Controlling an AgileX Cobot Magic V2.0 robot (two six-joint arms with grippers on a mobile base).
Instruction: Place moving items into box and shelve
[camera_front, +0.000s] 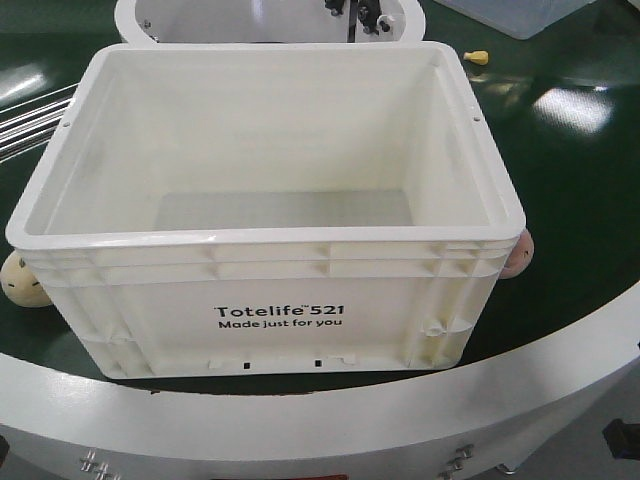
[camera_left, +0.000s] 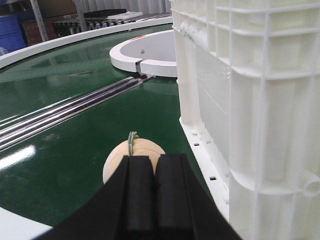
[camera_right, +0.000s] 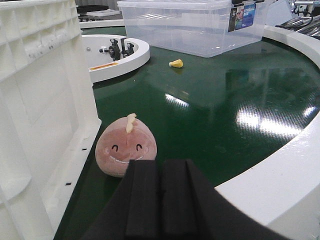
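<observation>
The white box (camera_front: 270, 300) printed "Totelife 521" stands on the green belt, its inside bare. A pale yellow-tan lump (camera_front: 22, 280) peeks out by its left lower corner; in the left wrist view this lump (camera_left: 142, 150) lies just beyond my left gripper (camera_left: 154, 162), which is shut and empty. A pinkish-red lump (camera_front: 519, 254) with a smiling face rests by the box's right side; in the right wrist view it (camera_right: 125, 145) sits just ahead of my right gripper (camera_right: 160, 167), also shut and empty. The box wall (camera_left: 240, 100) (camera_right: 40, 100) stands close beside each gripper.
A small yellow peg-like piece (camera_front: 476, 56) (camera_right: 176, 63) lies on the belt at the back right, near a clear plastic bin (camera_right: 195, 25). A white ring hub (camera_front: 270, 20) sits behind the box. Metal rails (camera_left: 65, 107) cross the belt on the left. A white rim (camera_front: 400, 410) borders the belt.
</observation>
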